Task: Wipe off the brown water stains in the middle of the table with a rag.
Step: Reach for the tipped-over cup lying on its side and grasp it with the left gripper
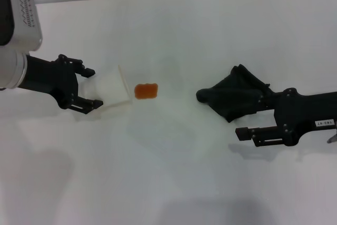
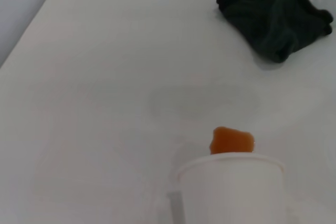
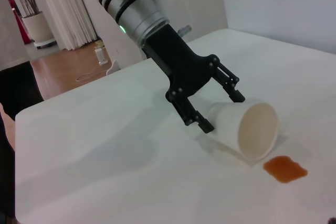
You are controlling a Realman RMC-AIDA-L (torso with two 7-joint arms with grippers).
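Brown water stain [image 1: 146, 91], a single glossy orange blob, sits mid-surface [image 1: 174, 172], just beside the rim of a white cup [image 1: 111, 90] lying on its side. Left gripper [image 1: 90, 87] has its fingers spread around the cup's base end, one on either side; whether they press the cup cannot be told. Black rag [image 1: 238, 98] lies bunched on the surface well to the right of the stain, with the right gripper [image 1: 248, 116] open and raised by it.
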